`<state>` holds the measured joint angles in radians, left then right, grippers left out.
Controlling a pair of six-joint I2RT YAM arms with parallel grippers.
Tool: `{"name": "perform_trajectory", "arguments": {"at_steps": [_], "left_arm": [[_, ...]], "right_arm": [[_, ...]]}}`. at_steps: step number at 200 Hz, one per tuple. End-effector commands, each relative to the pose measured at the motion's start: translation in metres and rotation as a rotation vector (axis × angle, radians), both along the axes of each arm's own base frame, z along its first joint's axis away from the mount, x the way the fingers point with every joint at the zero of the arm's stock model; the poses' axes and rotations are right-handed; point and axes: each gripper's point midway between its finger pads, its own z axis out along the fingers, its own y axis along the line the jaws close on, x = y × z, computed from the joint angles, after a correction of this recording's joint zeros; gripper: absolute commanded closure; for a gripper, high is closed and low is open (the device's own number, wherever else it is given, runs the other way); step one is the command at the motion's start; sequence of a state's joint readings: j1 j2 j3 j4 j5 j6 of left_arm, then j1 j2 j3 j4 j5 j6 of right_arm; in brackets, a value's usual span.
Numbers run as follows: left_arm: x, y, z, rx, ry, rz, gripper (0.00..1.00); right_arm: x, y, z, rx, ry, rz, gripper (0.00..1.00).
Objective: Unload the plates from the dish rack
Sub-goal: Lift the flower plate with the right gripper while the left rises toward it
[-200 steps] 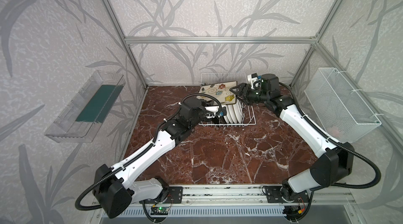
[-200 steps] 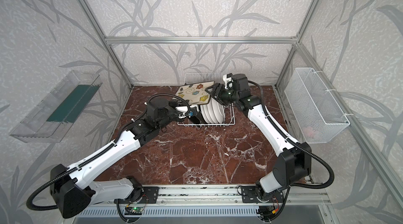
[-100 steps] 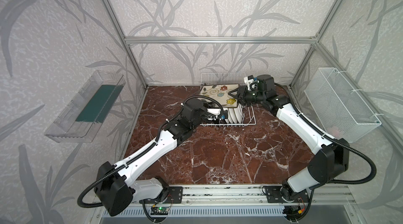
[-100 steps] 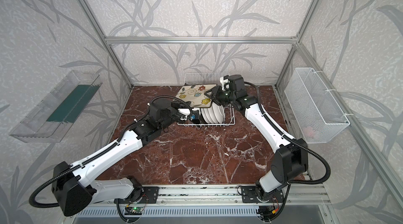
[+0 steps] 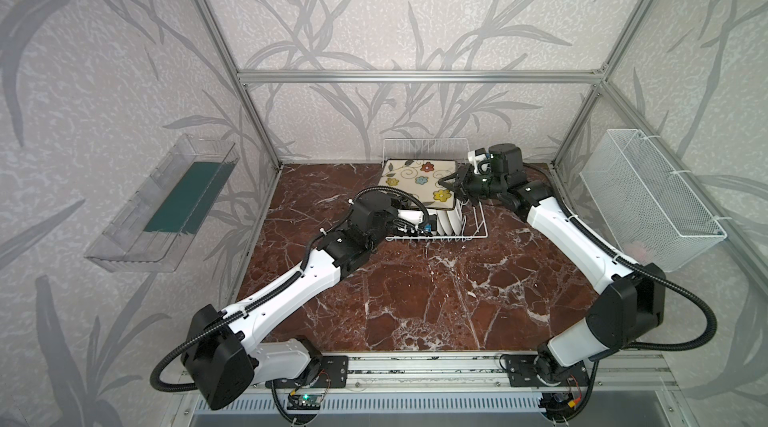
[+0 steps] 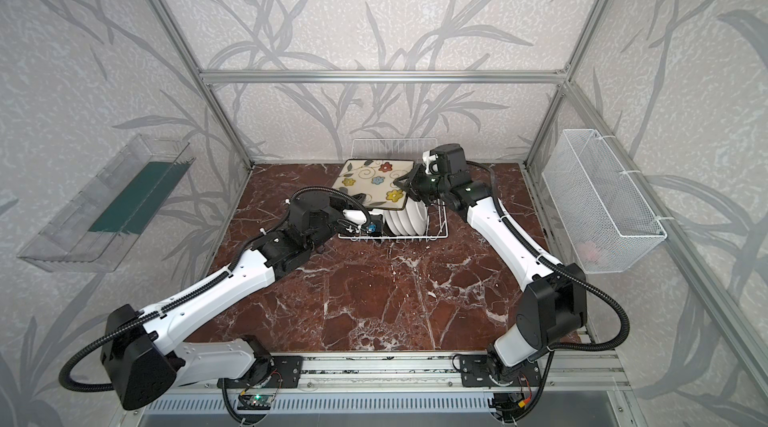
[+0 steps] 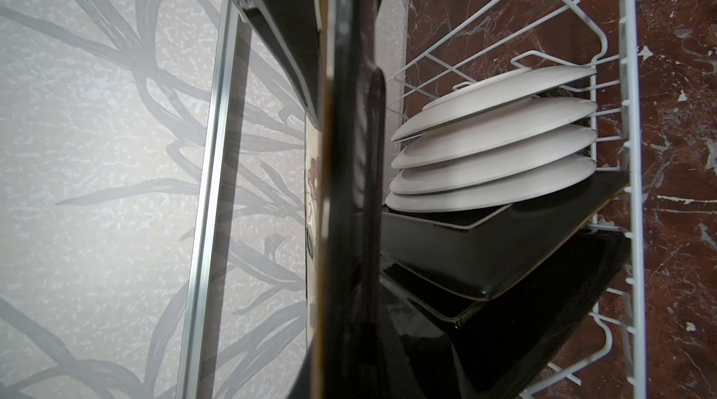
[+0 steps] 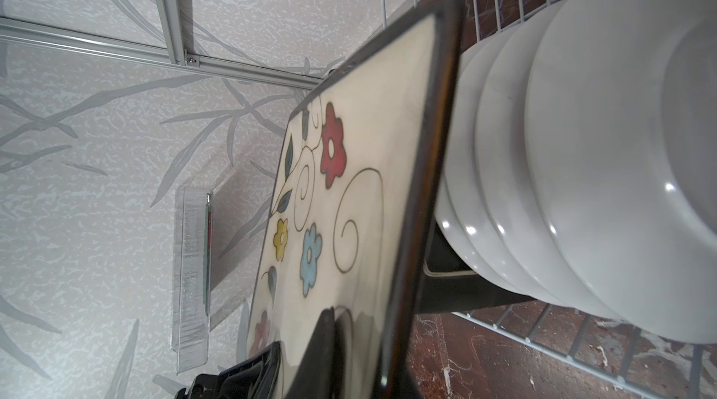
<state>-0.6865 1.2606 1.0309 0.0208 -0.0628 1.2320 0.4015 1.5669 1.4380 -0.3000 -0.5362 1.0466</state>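
Plates stand on edge in the dish rack [image 5: 478, 222] at the back of the marble table [image 5: 415, 300]. Four round white plates [image 7: 492, 152] are packed close in a row, and beside them the left wrist view shows at least two black square plates [image 7: 485, 257] leaning between the tines. One more square plate, the flowered plate [image 5: 419, 182], is above the rack, cream face up and tilted. Both arms are on it. The left gripper [image 5: 431, 219] is closed tight on its near edge, the dark rim running between the fingers in the left wrist view. The right gripper [image 5: 454, 187] is at the plate's right edge. In the right wrist view one finger [image 8: 322, 342] lies on the cream face, so it seems clamped on the plate too, though the other finger is hidden beneath. A clear tray [image 5: 166, 200] hangs on the left wall and a white mesh basket [image 5: 648, 196] on the right wall
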Motion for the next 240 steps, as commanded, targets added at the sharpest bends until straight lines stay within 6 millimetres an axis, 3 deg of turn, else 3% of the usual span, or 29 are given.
{"name": "perform_trajectory", "arguments": {"at_steps": [1, 26, 97, 106, 112, 117, 120, 184, 240], "left_arm": [[0.004, -0.001, 0.074, -0.181, -0.189, 0.01, 0.98], [0.006, 0.0, 0.071, -0.214, -0.171, 0.03, 0.95], [0.01, 0.0, 0.056, -0.211, -0.125, 0.051, 0.58], [0.011, 0.001, 0.054, -0.21, -0.122, 0.057, 0.46], [0.011, 0.0, 0.053, -0.211, -0.12, 0.056, 0.27], [0.012, 0.001, 0.052, -0.209, -0.118, 0.06, 0.04], [0.011, 0.001, 0.053, -0.211, -0.12, 0.061, 0.01], [0.013, 0.003, 0.047, -0.217, -0.106, 0.078, 0.01], [0.002, 0.016, 0.048, -0.312, -0.014, 0.123, 0.01]], "right_arm": [[-0.001, 0.009, 0.018, 0.022, -0.126, 0.065, 1.0], [0.003, 0.005, 0.022, 0.029, -0.134, 0.023, 1.0], [0.018, -0.006, 0.045, 0.116, -0.182, -0.054, 1.0], [0.02, -0.008, 0.048, 0.131, -0.185, -0.06, 1.0], [0.021, -0.009, 0.05, 0.14, -0.188, -0.064, 1.0], [0.022, -0.01, 0.052, 0.147, -0.193, -0.065, 1.0], [0.022, -0.011, 0.053, 0.148, -0.196, -0.067, 1.0], [0.031, -0.02, 0.075, 0.211, -0.239, -0.106, 1.0], [0.038, -0.043, 0.084, 0.17, -0.309, -0.181, 1.0]]}}
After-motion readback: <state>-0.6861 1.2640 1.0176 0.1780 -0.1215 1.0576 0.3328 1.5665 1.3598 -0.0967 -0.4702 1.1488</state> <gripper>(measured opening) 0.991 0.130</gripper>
